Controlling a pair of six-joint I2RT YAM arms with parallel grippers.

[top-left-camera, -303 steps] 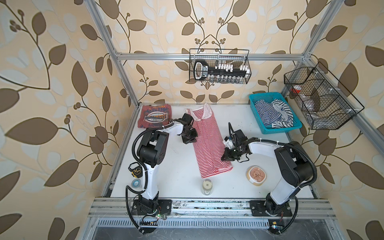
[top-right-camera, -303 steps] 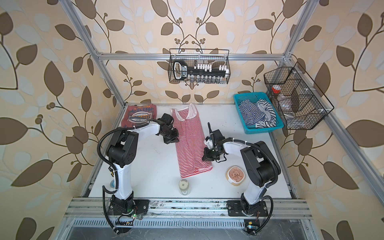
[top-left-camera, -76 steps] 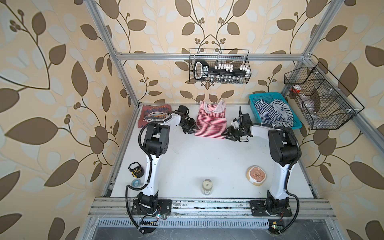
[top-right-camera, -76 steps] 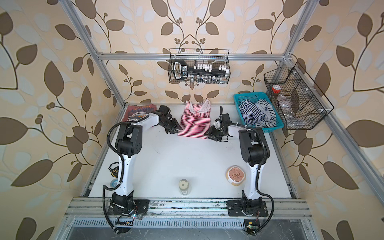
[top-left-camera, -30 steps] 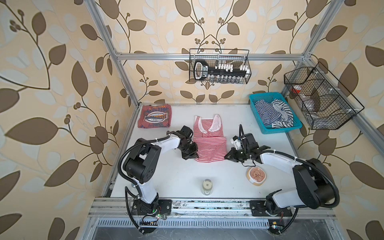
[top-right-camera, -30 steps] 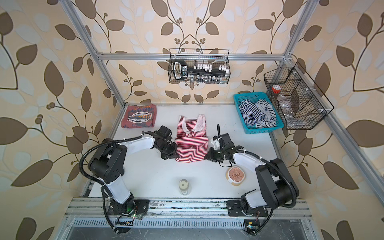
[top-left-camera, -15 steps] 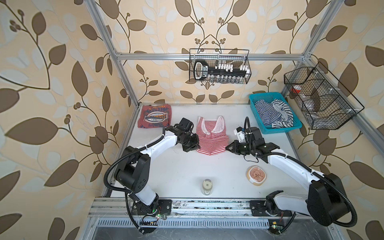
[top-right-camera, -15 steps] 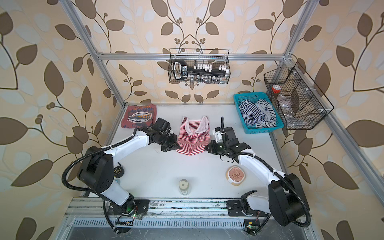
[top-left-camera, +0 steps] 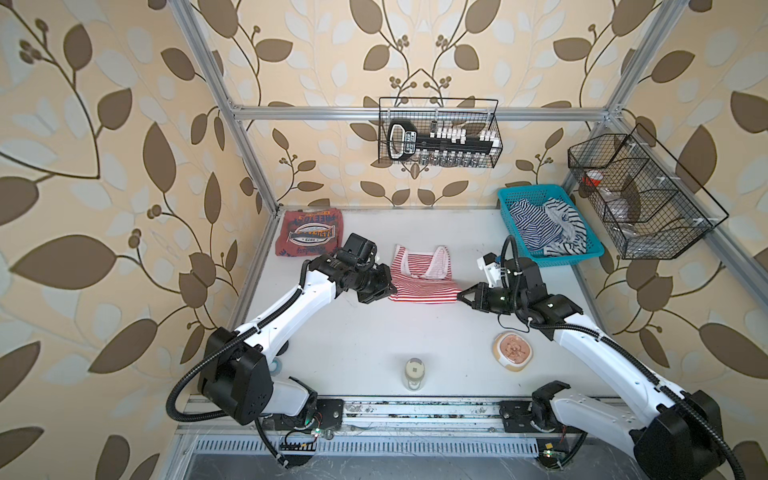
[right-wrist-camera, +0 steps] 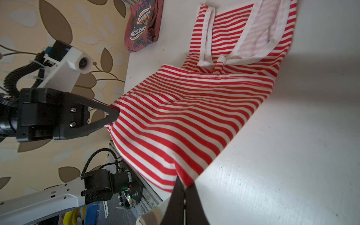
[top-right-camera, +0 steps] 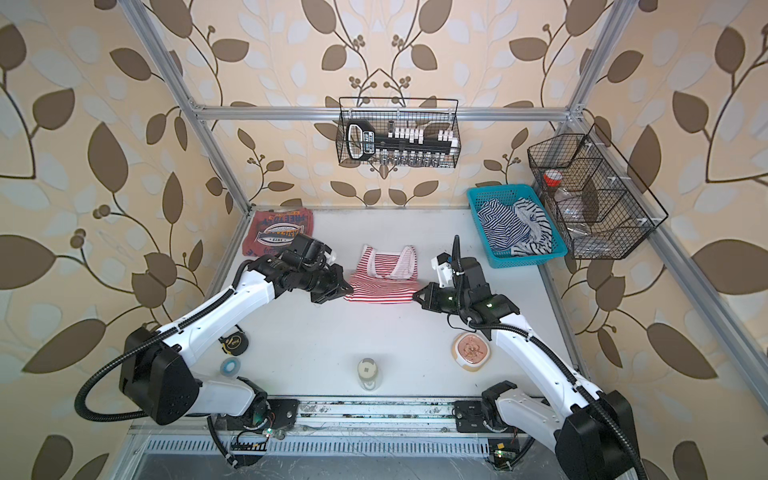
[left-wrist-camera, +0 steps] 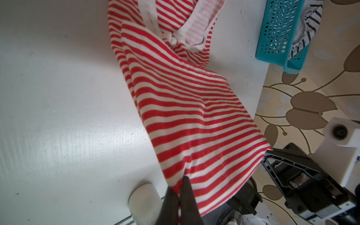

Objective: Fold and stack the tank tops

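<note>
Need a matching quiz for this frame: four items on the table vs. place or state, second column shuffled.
1. striped top
2. brick-red top
3. teal basket
4. jar

a. folded, far left corner
b. near edge, middle
c. pinched by left gripper and right gripper
d. far right, holding navy-striped cloth

Pairs: 1-c, 2-a, 3-d, 4-b

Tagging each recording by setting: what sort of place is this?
Probably a staged robot test cell, not a real home: leaf-print wallpaper panels on a bare aluminium frame, two white-and-black arms bolted to a rail at a white tabletop.
</note>
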